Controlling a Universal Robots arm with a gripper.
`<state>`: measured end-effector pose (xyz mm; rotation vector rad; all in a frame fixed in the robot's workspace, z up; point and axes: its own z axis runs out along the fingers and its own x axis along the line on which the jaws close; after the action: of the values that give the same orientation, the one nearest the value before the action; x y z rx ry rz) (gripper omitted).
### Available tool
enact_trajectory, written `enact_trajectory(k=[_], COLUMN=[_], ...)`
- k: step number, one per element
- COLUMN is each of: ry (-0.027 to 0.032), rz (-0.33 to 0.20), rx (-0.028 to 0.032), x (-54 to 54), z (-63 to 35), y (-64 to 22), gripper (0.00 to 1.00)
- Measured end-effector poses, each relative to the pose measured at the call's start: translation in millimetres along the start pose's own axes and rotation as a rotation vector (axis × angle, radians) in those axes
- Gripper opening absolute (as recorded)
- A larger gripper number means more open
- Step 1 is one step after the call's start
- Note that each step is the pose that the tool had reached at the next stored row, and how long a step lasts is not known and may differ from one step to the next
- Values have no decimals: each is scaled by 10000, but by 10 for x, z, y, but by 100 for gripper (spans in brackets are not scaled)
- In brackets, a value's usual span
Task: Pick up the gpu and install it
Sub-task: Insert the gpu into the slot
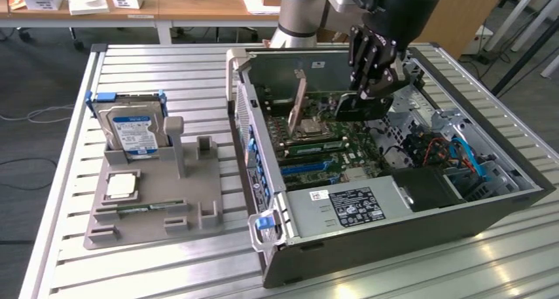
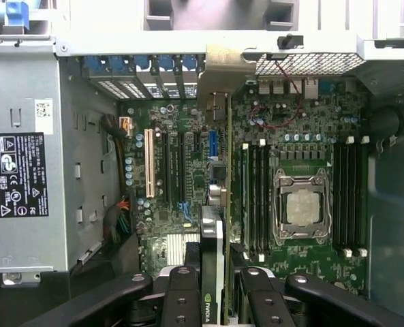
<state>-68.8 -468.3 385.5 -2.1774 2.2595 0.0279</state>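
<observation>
Exterior view: the gripper [image 1: 367, 97] hangs at about one o'clock from the centre, reaching down into the open computer case [image 1: 393, 237], which spreads from the centre out toward four o'clock. Its fingers stand partly apart, clamped on the gpu [image 1: 342, 109], which is held on edge above the motherboard [image 1: 319, 148], its pale metal end pointing toward nine o'clock. Whether the card's lower edge sits in a slot I cannot tell. At about eight o'clock, well apart from the case, a grey holder [image 1: 153, 220] rests on the slatted metal table [image 1: 157, 70]. The hard drive [image 1: 131, 132] stands upright at the holder's far end, and a narrow memory stick [image 1: 144, 207] lies in it nearer the camera.

Wrist view: the gripper [image 2: 215, 296] looks straight down on the motherboard [image 2: 181, 170]. The gpu [image 2: 214, 238] shows edge-on, gripped between the two black fingers [image 2: 181, 293], one on either face. From the grip the card runs as a thin line across the board to its grey metal bracket [image 2: 222, 68] at the case's rear rail. It lies between the long expansion slots, a white slot [image 2: 149, 163] among them, and the processor socket [image 2: 300, 204].
</observation>
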Motion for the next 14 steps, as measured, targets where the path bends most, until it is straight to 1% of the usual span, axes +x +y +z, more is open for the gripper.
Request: enact_trajectory(k=[4,11,14], ry=[-2,-2,-1], rz=[-1,-1,0], rx=[1,5,4], x=[1,2,3], z=[36,159,172], y=[-1,-2,-2], gripper=[27,27,27])
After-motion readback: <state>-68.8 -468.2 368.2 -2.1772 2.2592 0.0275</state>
